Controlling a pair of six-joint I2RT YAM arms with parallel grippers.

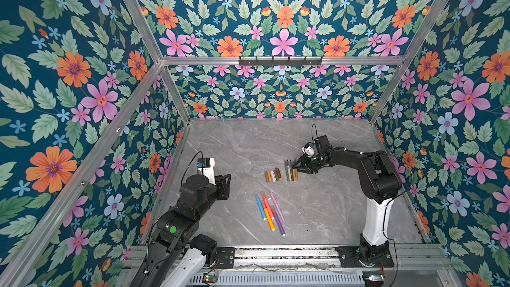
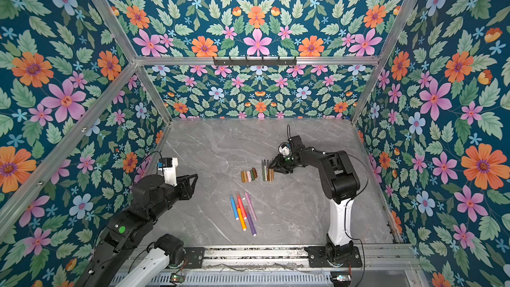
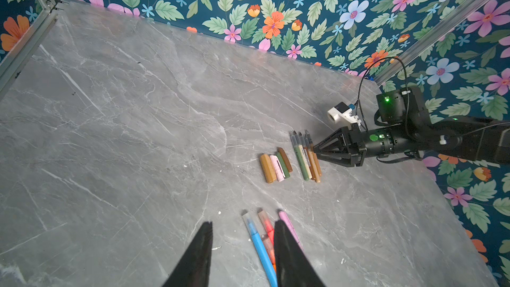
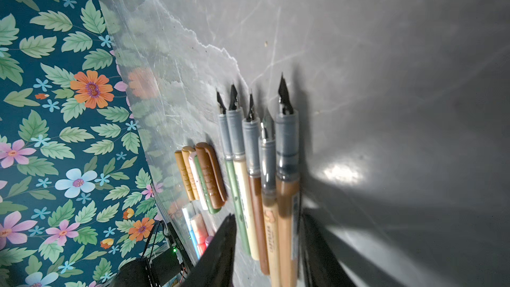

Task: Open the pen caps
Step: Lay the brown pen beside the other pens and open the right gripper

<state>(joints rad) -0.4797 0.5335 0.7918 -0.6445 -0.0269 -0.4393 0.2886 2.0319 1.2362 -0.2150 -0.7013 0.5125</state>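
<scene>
Several pen caps [image 1: 272, 175] [image 2: 249, 175] [image 3: 276, 167] [image 4: 209, 175] in tan, pink, olive and brown lie side by side on the grey marble table. Just right of them lie several uncapped pens [image 1: 288, 172] [image 2: 265, 172] [image 3: 301, 161] [image 4: 242, 183], tips pointing away. My right gripper [image 1: 294, 166] [image 2: 270, 166] [image 3: 316, 152] [image 4: 267, 216] is turned on its side at their right edge, open, gripping nothing. Nearer the front lie blue, red, orange, pink and purple markers [image 1: 269, 219] [image 2: 241, 219] [image 3: 258, 244] with translucent caps on. My left gripper [image 1: 228, 186] [image 2: 193, 186] [image 3: 242, 225] hovers open to their left.
Floral walls with aluminium posts [image 1: 176, 98] close in the table on three sides. A black hook rail [image 1: 280, 60] hangs on the back wall. The arms' bases stand on a metal rail [image 1: 284, 252] along the front edge.
</scene>
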